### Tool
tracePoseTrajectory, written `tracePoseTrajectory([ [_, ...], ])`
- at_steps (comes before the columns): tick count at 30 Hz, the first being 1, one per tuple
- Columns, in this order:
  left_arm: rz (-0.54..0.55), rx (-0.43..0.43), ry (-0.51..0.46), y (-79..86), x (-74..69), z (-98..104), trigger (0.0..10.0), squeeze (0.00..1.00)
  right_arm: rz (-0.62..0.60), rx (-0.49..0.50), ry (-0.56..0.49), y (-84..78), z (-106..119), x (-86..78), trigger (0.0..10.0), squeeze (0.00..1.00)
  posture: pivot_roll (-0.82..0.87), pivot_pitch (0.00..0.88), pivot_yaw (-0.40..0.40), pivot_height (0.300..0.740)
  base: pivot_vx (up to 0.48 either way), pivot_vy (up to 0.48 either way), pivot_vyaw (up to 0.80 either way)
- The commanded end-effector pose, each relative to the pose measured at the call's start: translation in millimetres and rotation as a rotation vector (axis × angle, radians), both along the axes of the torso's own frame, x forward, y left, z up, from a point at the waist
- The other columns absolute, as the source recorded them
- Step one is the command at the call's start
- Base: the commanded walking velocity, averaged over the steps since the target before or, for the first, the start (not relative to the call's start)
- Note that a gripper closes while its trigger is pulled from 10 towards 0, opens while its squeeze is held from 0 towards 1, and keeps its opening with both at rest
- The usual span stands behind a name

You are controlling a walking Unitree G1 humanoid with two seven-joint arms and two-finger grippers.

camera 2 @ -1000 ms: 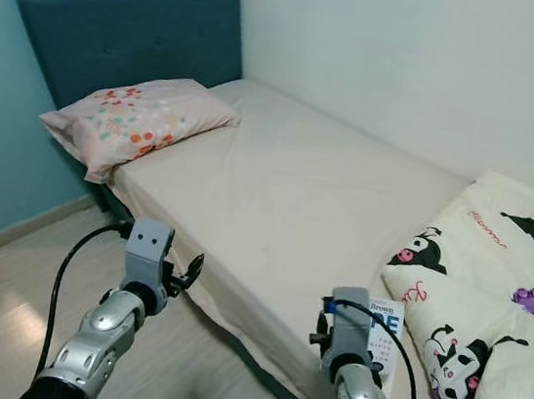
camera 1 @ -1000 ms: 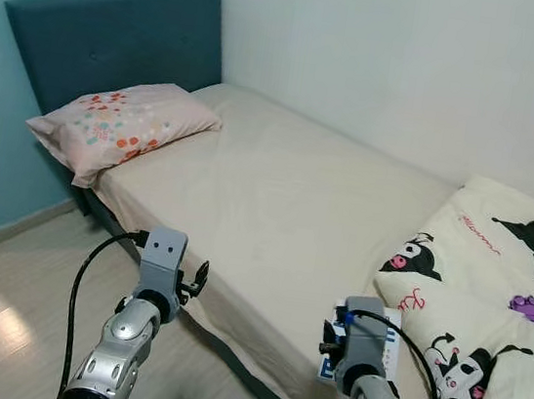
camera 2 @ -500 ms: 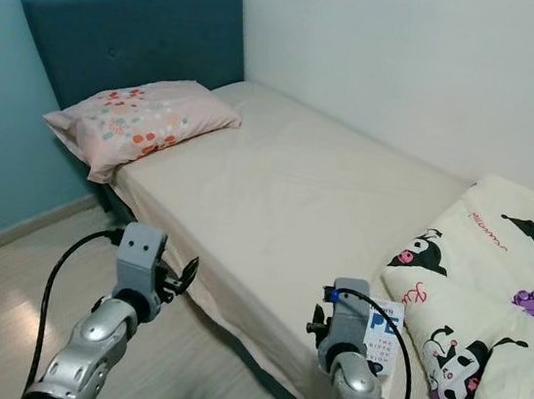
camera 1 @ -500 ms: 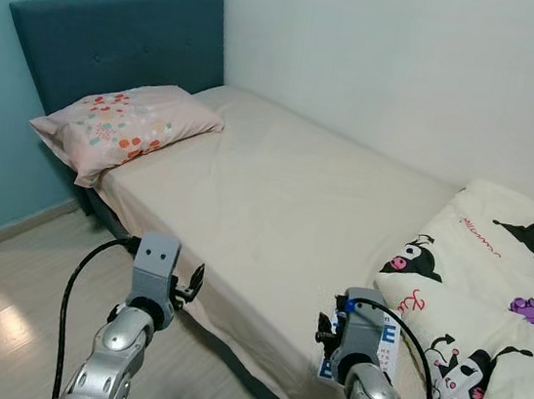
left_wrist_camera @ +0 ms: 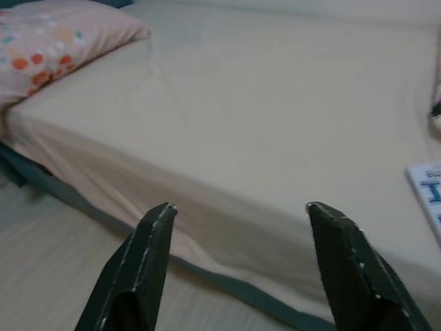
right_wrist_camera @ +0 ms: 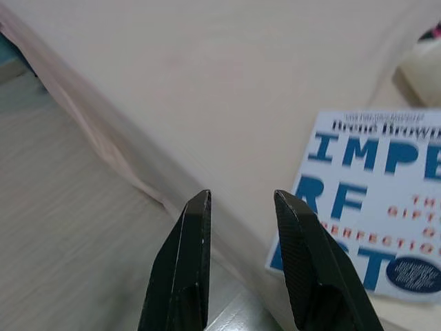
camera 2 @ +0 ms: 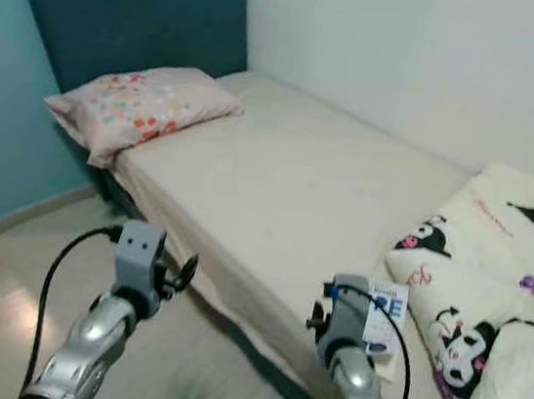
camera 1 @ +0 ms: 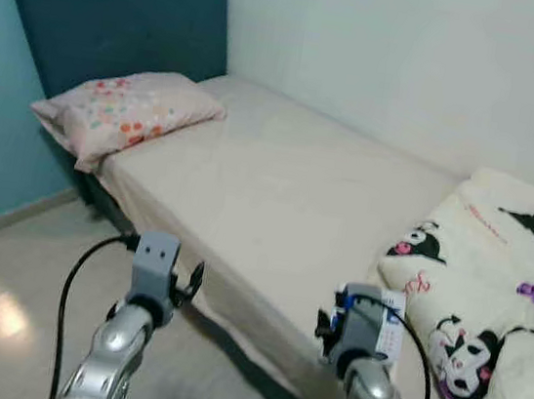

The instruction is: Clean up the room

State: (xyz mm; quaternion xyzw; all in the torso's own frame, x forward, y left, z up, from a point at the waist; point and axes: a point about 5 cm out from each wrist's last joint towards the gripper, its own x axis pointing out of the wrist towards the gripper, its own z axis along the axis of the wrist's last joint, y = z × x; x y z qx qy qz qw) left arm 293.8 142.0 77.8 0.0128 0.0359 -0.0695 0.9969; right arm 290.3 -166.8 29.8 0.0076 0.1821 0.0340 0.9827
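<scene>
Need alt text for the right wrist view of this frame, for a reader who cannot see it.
The right gripper hangs with its two black fingers slightly apart over the edge of a bed with a beige sheet. A white book with blue lettering lies flat on the sheet beside them, and pale wood floor shows below.

Bedroom count
1 bed (camera 1: pixel 288 192), 1 pillow (camera 1: pixel 121 113), 1 book (right_wrist_camera: pixel 372 207), 1 cartoon-print quilt (camera 1: pixel 492 288), 2 grippers: left gripper (left_wrist_camera: pixel 238 227), right gripper (right_wrist_camera: pixel 242 227).

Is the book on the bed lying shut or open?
Shut. The book lies flat on the bed near its edge, front cover up, its title lettering showing; no inside pages are visible.
</scene>
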Motion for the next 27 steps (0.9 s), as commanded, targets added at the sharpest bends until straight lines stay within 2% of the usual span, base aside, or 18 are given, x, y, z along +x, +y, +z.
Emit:
tracePoseTrajectory([
  [1,0.001,0.018,0.022,3.2,-2.3,-3.4,10.0,0.0,-0.012,0.011,0.013,-0.7,-3.6,-1.5,10.0,0.0,0.04,0.058,0.019,0.59,0.0,0.0,0.0],
  [7,-0.003,0.022,0.023,3.9,-1.1,-2.6,10.0,0.0,-0.013,0.009,0.012,-0.7,-4.0,-1.0,10.0,0.0,0.04,0.059,0.017,0.566,0.0,0.0,0.0],
  [14,-0.008,0.023,0.021,3.7,-1.0,-1.9,10.0,0.0,-0.023,0.01,-0.01,-1.0,-1.2,1.1,10.0,0.0,0.04,0.066,0.016,0.561,0.0,0.0,0.0],
  [20,-0.002,0.026,0.017,6.9,-3.2,-2.2,10.0,0.0,-0.017,0.121,-0.091,5.2,9.5,7.3,10.0,0.0,0.04,0.08,0.014,0.561,0.0,0.0,0.0],
  [21,0.001,0.026,0.017,8.0,-4.5,-2.6,10.0,0.0,-0.006,0.142,-0.109,6.9,11.9,8.1,10.0,0.46,0.05,0.084,0.011,0.561,0.0,0.0,0.0],
  [22,0.001,0.026,0.017,8.0,-4.5,-2.6,10.0,0.0,-0.006,0.142,-0.109,6.9,11.9,8.1,10.0,0.46,0.05,0.084,0.011,0.561,0.0,0.0,0.0],
  [23,0.004,0.027,0.017,9.0,-6.0,-3.0,10.0,0.0,0.008,0.155,-0.122,8.8,13.9,8.8,10.0,1.0,0.05,0.086,0.01,0.561,0.0,0.0,0.0],
  [27,0.006,0.03,0.023,11.9,-11.2,-5.3,10.0,0.0,0.04,0.161,-0.125,14.0,16.1,10.4,10.0,1.0,0.05,0.085,0.007,0.561,0.0,0.0,0.0],
])
